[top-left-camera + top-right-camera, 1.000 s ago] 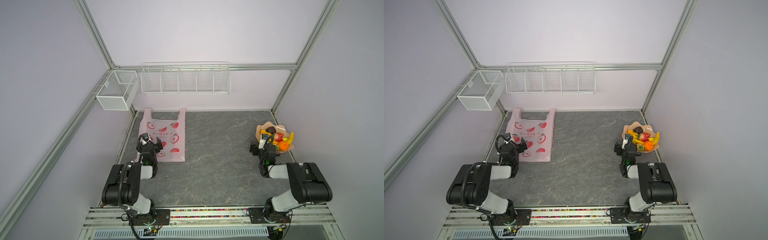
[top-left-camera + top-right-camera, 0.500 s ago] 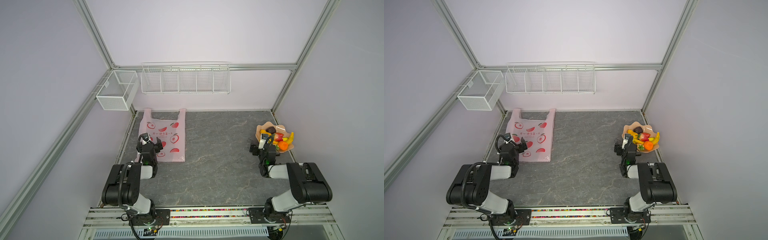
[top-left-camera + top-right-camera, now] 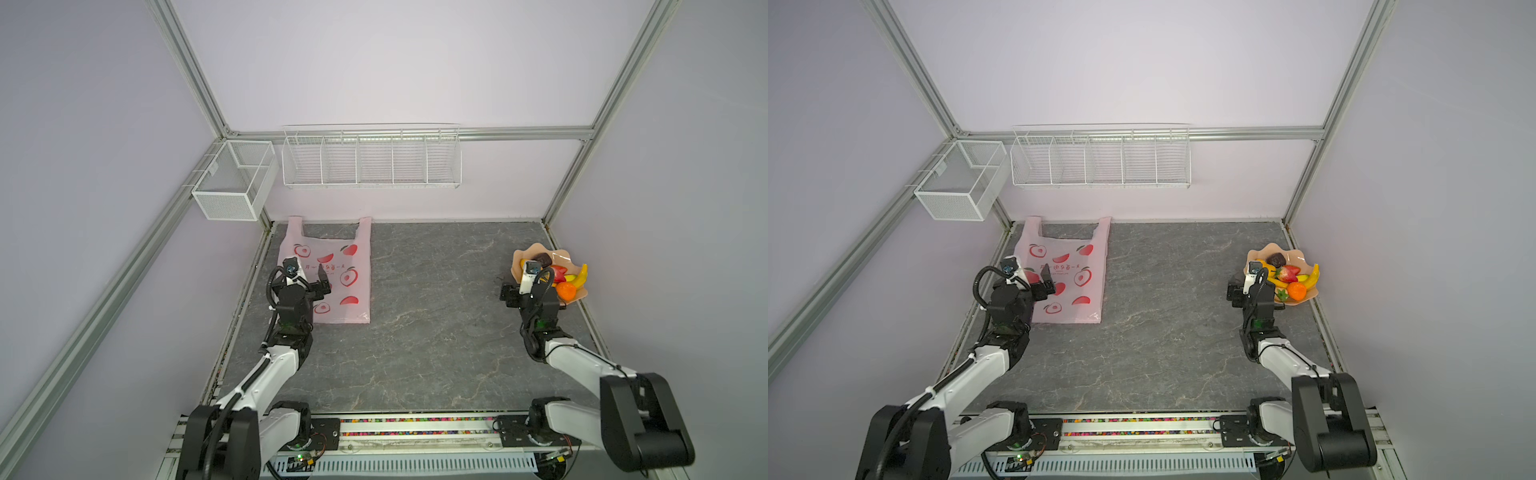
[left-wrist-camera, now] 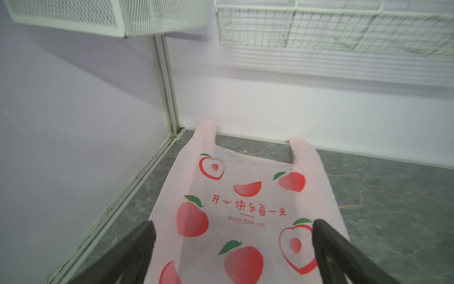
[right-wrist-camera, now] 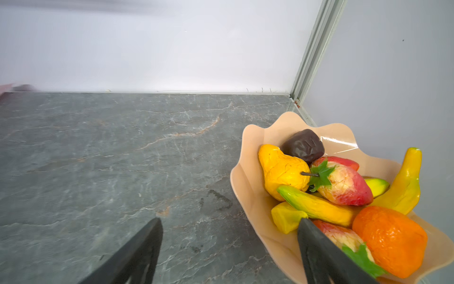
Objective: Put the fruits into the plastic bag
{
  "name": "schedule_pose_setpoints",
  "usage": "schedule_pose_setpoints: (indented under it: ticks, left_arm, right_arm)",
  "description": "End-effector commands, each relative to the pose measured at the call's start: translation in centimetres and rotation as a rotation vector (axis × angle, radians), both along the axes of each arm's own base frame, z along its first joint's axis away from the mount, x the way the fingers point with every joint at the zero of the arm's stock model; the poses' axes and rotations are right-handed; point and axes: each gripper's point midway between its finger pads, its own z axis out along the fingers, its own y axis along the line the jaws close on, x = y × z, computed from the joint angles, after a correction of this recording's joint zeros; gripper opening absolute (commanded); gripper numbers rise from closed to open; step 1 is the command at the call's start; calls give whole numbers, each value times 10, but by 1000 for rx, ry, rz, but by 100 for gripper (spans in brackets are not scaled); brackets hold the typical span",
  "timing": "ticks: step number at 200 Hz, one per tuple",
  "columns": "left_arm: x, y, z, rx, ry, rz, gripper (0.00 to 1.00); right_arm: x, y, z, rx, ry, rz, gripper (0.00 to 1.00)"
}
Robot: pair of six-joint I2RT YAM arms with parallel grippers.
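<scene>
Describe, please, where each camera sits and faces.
Top views: high behind the robot, looking down at the table; left arm, right arm show.
Left wrist: on its arm, facing the back wall over the plastic bag; open left hand shows.
Right wrist: on its arm, facing that wall past the fruits on the plate; open right hand shows.
Shared: top and left wrist views show that bag.

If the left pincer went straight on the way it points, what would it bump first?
Probably the back wall: the left pincer hangs open above the plastic bag, aimed along it toward that wall. How steeply it dips is hard to tell.
</scene>
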Motion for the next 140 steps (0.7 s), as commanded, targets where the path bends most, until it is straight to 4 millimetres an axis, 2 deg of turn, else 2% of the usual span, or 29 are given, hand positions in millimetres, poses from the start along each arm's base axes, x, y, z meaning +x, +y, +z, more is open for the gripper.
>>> schedule_pose_setpoints:
  ticks: [1, 14, 28, 65, 104, 140]
  left_arm:
    - [-23, -24, -11, -42, 145, -43, 99]
    - [-37, -44, -10, -49, 201, -82, 99]
    - [-48, -64, -11, -51, 273, -128, 99]
    - [-56, -92, -35, 48, 534, -141, 99]
    - [-37, -109, -52, 184, 690, -121, 98]
    - [-14, -131, -72, 270, 831, -120, 93]
  right_arm:
    - [-26, 3, -1, 58, 94, -21, 88]
    - [-40, 5, 9, 148, 118, -32, 88]
    - [-54, 16, 18, 231, 151, 9, 88]
    - [-92, 29, 33, 356, 228, 54, 88]
    - [-110, 44, 40, 418, 279, 132, 88]
    - [-111, 54, 41, 489, 302, 160, 88]
